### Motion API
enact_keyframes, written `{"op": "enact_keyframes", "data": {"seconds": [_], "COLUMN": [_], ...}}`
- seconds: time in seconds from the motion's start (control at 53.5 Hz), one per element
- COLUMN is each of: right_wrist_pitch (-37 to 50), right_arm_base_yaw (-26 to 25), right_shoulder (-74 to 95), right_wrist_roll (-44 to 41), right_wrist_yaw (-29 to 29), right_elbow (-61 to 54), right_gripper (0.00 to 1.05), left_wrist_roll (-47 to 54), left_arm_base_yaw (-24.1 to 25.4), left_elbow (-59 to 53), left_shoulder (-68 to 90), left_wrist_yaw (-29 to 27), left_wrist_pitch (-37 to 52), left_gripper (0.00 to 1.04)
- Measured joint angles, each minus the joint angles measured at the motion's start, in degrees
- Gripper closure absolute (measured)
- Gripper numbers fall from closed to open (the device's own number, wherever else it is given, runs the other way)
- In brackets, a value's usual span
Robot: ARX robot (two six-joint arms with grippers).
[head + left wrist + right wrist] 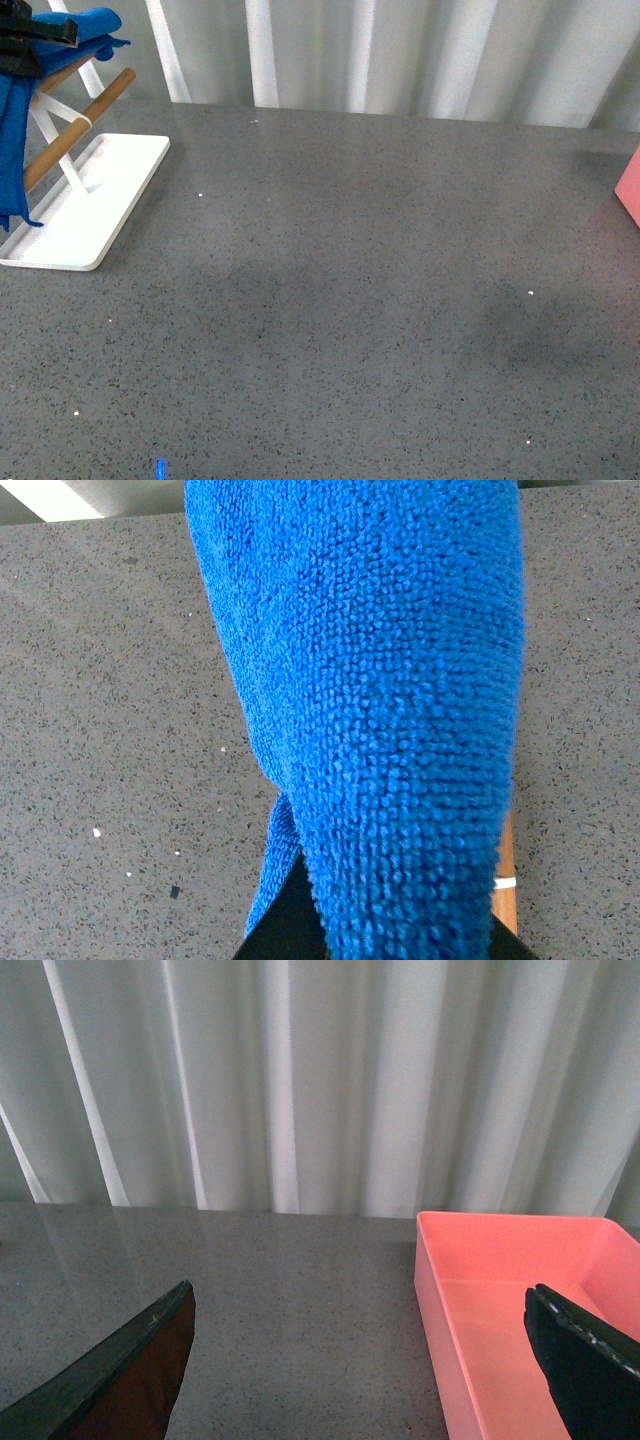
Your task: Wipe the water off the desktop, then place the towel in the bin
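The blue towel (pixel 20 110) hangs at the far left of the front view, over a wooden rack. My left gripper (pixel 30 40) is shut on its top edge there, black against the blue. In the left wrist view the towel (pixel 380 700) fills most of the frame and hangs above the dark grey speckled desktop (pixel 110 700). The desktop (pixel 360 300) spans the front view; I see no clear water on it. The pink bin (pixel 520 1300) sits right in front of my open right gripper (pixel 365 1360). One corner of the bin (pixel 630 190) shows at the front view's right edge.
A white tray base (pixel 90 205) with parallel wooden bars (pixel 80 125) stands at the back left. One wooden bar (pixel 505 875) shows beside the towel in the left wrist view. Pale curtains (pixel 400 55) line the far edge of the desktop.
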Motion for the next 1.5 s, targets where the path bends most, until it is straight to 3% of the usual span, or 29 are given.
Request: {"op": "enact_keyframes", "data": {"seconds": [0.15,0.467,0.748,1.159,1.496], "right_wrist_pitch": [0.00,0.00,0.00,0.00,-0.13], "right_arm_base_yaw": [0.00,0.00,0.00,0.00,-0.04], "right_shoulder": [0.00,0.00,0.00,0.00,0.11], "right_wrist_roll": [0.00,0.00,0.00,0.00,0.02], "right_wrist_yaw": [0.02,0.02,0.02,0.02,-0.39], "right_elbow": [0.00,0.00,0.00,0.00,0.04], "right_gripper": [0.07,0.07,0.07,0.07,0.07], "left_wrist_roll": [0.55,-7.02,-18.05,-28.20,-34.18], "left_arm_base_yaw": [-0.28,-1.31,-14.01,-29.22,-33.66], "left_elbow": [-0.22,4.28,-7.17,-13.79,-13.86], "left_shoulder": [-1.99,-15.56,-29.94,-27.63,-22.69], "left_wrist_yaw": [0.70,9.73,21.66,21.16,20.87], "left_wrist_pitch": [0.07,1.44,10.51,21.70,26.12], "left_gripper": [0.99,0.99,0.99,0.99,0.99]}}
